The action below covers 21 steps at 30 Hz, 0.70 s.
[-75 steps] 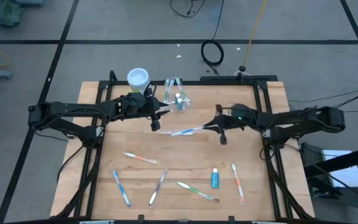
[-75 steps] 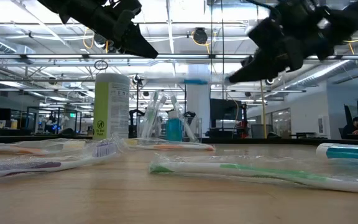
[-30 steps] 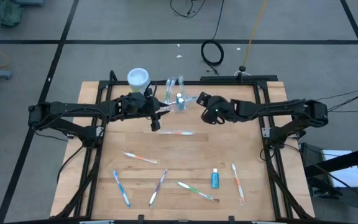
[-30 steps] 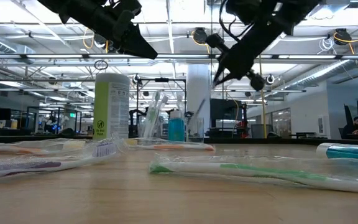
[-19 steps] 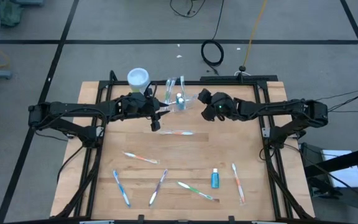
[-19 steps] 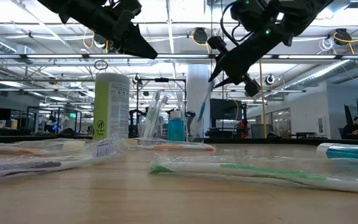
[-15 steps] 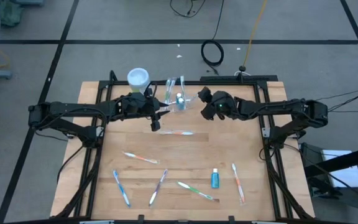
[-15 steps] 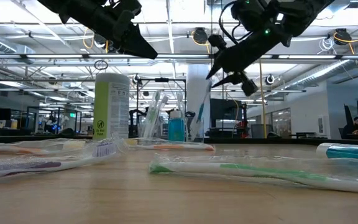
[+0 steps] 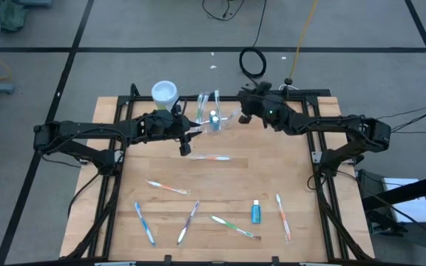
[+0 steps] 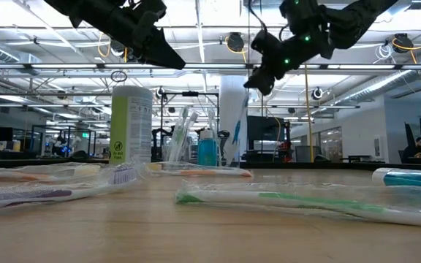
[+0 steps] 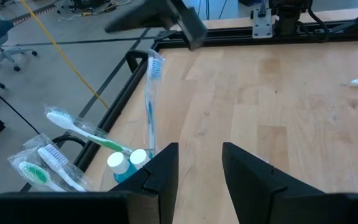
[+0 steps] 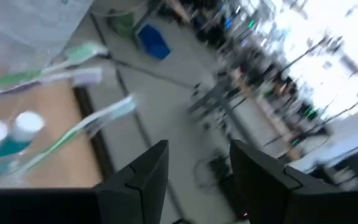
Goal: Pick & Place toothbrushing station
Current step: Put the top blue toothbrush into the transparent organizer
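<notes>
- High view, front row: loose toothbrushes [image 9: 188,222] and a small blue tube [image 9: 256,211] lying near the front edge of the table [image 9: 272,174]; all well apart from the target, no obstacle.
- Mid-table: one wrapped toothbrush [image 9: 211,157] flat, just in front of the left gripper [image 9: 186,146]; fingers parted, nothing between, hovering above the wood.
- Far edge: toothbrushing station [image 9: 213,120] standing upright, loaded with brushes and two small teal bottles [image 11: 123,162].
- Handling, judged: thin clear plastic, light, stiff, slick; top-heavy with the blue-handled brush [image 11: 149,106] leaning out. Easy to tip or squeeze out of the fingers.
- Hold: best on a bare wall or divider low down, clear of brush handles; gentle pinch, lift straight up.
- Right gripper [image 9: 244,111] just beside the station, raised; fingers spread, empty.
- Edges: table rail directly behind, green canister [image 9: 164,93] near on one side. Open room only toward mid-table and front; route there.
</notes>
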{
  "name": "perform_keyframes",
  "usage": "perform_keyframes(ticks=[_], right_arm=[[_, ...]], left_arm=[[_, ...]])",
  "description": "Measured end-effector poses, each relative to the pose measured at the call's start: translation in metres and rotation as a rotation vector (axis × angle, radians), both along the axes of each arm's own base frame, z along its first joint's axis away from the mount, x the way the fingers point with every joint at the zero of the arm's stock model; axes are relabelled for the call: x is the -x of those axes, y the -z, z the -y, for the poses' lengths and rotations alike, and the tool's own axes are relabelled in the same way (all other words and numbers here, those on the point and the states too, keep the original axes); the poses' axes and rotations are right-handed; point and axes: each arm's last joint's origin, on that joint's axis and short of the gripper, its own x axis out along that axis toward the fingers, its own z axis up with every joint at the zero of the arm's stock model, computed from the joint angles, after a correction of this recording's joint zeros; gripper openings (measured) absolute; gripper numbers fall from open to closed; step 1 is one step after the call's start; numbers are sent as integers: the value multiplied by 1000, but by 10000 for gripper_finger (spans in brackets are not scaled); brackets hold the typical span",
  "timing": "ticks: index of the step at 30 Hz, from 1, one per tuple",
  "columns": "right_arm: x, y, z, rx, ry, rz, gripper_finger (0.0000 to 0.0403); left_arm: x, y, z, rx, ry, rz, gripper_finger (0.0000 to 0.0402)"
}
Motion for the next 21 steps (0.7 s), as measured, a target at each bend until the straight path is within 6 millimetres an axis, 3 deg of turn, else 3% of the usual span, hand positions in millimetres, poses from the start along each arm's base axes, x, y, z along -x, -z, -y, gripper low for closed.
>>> perform_keyframes(ticks=[6, 13, 18, 21], right_arm=[[4, 19, -21, -198, 21, -122, 166], [10, 33, -41, -472, 148, -7, 154], [13, 54, -45, -603, -51, 51, 96], [17, 60, -40, -537, -273, 93, 40]], left_arm=[[0, 1, 0, 9, -3, -12, 129], [1, 1, 0, 3, 0, -13, 129], [0, 1, 0, 6, 8, -9, 129], [0, 0, 0, -4, 13, -5, 129]])
